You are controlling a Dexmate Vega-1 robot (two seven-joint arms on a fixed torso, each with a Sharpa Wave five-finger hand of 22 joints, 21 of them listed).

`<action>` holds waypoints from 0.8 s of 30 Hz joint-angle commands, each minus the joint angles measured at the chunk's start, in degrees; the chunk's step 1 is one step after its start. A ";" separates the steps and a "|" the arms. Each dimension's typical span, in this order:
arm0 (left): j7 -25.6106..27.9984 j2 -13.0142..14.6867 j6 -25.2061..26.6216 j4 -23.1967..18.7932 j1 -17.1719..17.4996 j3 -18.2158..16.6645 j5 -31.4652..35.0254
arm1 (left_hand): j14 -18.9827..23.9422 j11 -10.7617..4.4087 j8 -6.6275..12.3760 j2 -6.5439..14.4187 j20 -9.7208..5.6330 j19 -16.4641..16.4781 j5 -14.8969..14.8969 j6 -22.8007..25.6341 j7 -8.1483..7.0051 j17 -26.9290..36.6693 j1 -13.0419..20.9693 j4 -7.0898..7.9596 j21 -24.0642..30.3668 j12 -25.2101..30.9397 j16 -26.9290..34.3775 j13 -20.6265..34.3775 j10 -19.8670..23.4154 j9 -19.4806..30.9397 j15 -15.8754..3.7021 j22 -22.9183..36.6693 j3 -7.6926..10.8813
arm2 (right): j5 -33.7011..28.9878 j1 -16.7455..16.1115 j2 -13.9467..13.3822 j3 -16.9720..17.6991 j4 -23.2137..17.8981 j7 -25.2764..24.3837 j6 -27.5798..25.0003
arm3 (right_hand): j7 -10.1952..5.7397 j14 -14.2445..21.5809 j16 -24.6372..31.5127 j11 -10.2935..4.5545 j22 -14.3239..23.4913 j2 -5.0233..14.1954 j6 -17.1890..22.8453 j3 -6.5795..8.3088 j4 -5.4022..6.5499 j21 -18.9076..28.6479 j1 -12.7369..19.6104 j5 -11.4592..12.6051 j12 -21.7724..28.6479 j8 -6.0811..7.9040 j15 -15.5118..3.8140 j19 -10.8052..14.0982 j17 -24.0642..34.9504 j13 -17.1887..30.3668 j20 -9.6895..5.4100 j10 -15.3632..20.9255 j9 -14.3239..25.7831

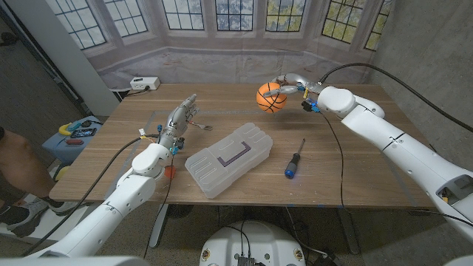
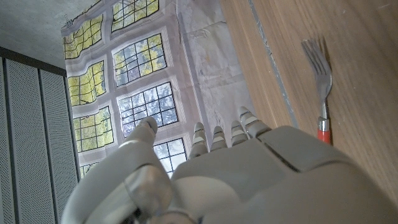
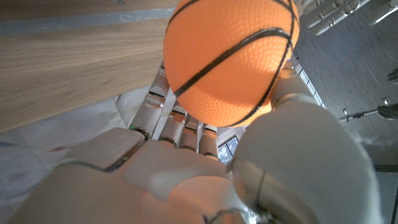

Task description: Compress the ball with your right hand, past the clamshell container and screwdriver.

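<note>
An orange ball with black seams [image 1: 269,97] [image 3: 230,59] is at the far middle of the wooden table [image 1: 355,170]. My right hand [image 1: 294,86] [image 3: 205,168] grips it, fingers on one side and thumb on the other. Nearer to me lie a clear clamshell container [image 1: 229,159] and, to its right, a screwdriver with a blue and black handle [image 1: 293,160]. My left hand [image 1: 180,118] [image 2: 211,174] is over the left part of the table with its fingers stretched out, holding nothing.
A fork with a red handle [image 1: 201,127] [image 2: 319,74] lies just to the right of my left hand. A small red object [image 1: 169,171] shows beside my left forearm. A white power strip [image 1: 144,83] sits at the back left. A person [image 1: 11,159] is at the left edge.
</note>
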 commanded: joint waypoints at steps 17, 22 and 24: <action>-0.32 -0.24 0.13 -0.56 0.33 0.00 -0.84 | 0.37 0.02 -0.02 0.03 0.28 0.13 0.35 0.53 0.24 0.18 -0.64 -0.39 0.02 0.32 0.19 0.11 0.32 0.35 0.12 0.25 0.59 | 26.16 -1.76 3.81 5.69 9.56 3.62 5.66 | 0.81 0.55 0.99 0.80 0.20 1.35 0.11 -0.96 0.47 0.29 1.86 -0.66 0.14 -0.21 -1.63 -0.09 2.13 -0.32 1.12 -0.15 0.01; -0.14 -0.26 0.07 -0.93 0.81 -0.16 -1.04 | 0.38 0.06 -0.03 0.04 0.26 0.10 0.35 0.53 0.23 0.18 -0.68 -0.43 0.01 0.32 0.19 0.11 0.34 0.36 0.15 0.25 0.65 | 29.65 -1.96 4.62 6.41 11.18 5.02 5.88 | 0.99 0.13 0.85 1.00 0.22 1.38 -0.28 -1.09 0.49 0.14 1.90 -0.75 0.06 -0.51 -1.15 -0.51 2.37 -0.32 1.71 -0.55 0.00; -0.08 -0.31 0.02 -1.07 1.04 -0.24 -1.19 | 0.40 0.07 -0.04 0.04 0.27 0.09 0.35 0.51 0.20 0.18 -0.70 -0.45 0.00 0.31 0.20 0.11 0.31 0.36 0.16 0.25 0.67 | 30.65 -2.09 4.75 6.62 11.43 5.23 5.72 | 1.05 0.12 0.78 1.12 0.22 1.44 -0.31 -1.06 0.51 0.14 1.93 -0.75 0.03 -0.56 -1.09 -0.51 2.39 -0.38 1.73 -0.56 0.00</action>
